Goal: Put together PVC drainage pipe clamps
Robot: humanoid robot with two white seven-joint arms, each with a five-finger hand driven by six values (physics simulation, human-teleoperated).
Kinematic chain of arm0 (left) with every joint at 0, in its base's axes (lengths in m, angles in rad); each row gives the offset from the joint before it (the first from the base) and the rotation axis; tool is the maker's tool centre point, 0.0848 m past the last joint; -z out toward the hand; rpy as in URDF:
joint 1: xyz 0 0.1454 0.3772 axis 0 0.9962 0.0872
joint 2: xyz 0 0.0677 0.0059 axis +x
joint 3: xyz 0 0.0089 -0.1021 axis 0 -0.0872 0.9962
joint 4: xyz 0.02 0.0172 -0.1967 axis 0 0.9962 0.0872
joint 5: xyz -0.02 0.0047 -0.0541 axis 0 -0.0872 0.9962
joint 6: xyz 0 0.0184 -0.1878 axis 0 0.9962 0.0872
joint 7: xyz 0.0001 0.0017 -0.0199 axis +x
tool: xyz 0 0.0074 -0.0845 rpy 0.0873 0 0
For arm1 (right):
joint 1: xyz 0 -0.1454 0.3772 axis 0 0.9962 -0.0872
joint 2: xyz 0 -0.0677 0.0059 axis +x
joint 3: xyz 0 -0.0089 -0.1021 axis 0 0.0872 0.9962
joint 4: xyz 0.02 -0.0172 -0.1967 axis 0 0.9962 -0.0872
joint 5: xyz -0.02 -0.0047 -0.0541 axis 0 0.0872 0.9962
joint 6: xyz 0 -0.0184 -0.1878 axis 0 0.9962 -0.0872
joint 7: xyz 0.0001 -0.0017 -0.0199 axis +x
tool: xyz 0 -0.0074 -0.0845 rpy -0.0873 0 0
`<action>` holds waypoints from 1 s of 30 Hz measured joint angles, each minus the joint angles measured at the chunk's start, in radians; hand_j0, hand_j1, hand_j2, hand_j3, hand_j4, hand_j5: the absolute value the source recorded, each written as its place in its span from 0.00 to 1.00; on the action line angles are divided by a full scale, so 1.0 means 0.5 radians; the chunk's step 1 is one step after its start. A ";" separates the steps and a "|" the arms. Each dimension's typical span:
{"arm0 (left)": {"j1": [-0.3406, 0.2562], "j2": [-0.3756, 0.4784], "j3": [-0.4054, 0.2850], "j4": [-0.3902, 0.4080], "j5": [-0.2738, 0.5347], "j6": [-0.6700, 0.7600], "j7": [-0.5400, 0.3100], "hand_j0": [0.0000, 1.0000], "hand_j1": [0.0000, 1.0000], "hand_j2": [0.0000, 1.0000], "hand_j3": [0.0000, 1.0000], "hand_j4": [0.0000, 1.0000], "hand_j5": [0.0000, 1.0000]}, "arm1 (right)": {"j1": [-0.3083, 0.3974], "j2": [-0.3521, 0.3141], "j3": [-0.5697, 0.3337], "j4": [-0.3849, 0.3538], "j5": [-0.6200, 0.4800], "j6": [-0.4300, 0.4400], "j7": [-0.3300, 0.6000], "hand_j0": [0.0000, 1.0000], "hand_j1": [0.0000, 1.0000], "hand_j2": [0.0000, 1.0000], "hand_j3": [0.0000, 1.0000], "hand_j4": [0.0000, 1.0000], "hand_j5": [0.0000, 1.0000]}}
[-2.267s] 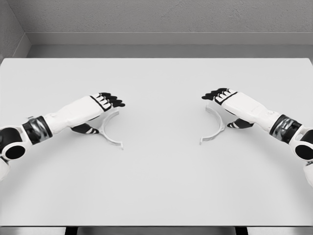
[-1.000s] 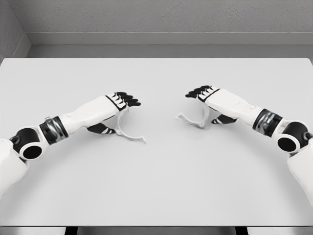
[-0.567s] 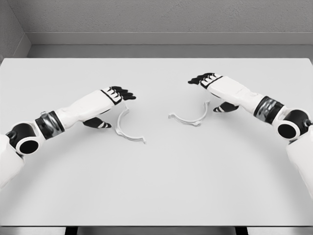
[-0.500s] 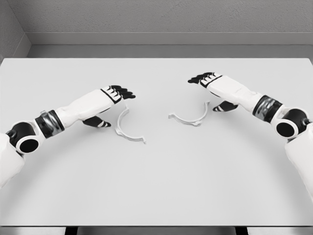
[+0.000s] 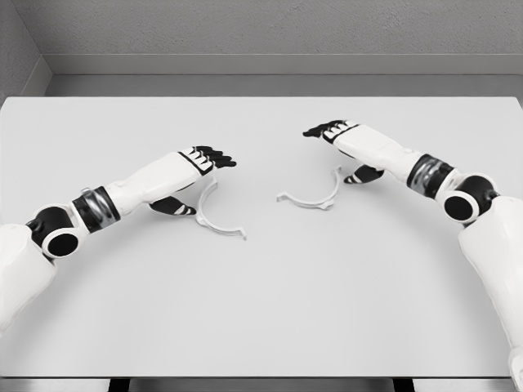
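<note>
L clamp half opens right, R clamp half opens up – both flat, L hand & R hand fingers relaxed, empty

left hand open over clamp half | right hand open above second half

Simulated workbench (bare table, grey walls)

A pale grey table stands a little way from what seems a textured grey wall
</note>
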 measured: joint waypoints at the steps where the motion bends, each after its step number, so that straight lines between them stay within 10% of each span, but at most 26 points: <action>1: 0.000 -0.004 0.000 0.000 0.000 0.000 0.000 1.00 1.00 1.00 1.00 1.00 1.00 | 0.000 0.004 0.000 0.003 0.005 0.000 0.000 1.00 1.00 1.00 1.00 1.00 1.00; 30: -0.126 0.056 0.008 0.124 0.020 0.000 0.003 1.00 1.00 1.00 1.00 1.00 1.00 | -0.101 0.128 0.122 0.024 0.021 0.000 0.006 1.00 1.00 1.00 1.00 1.00 1.00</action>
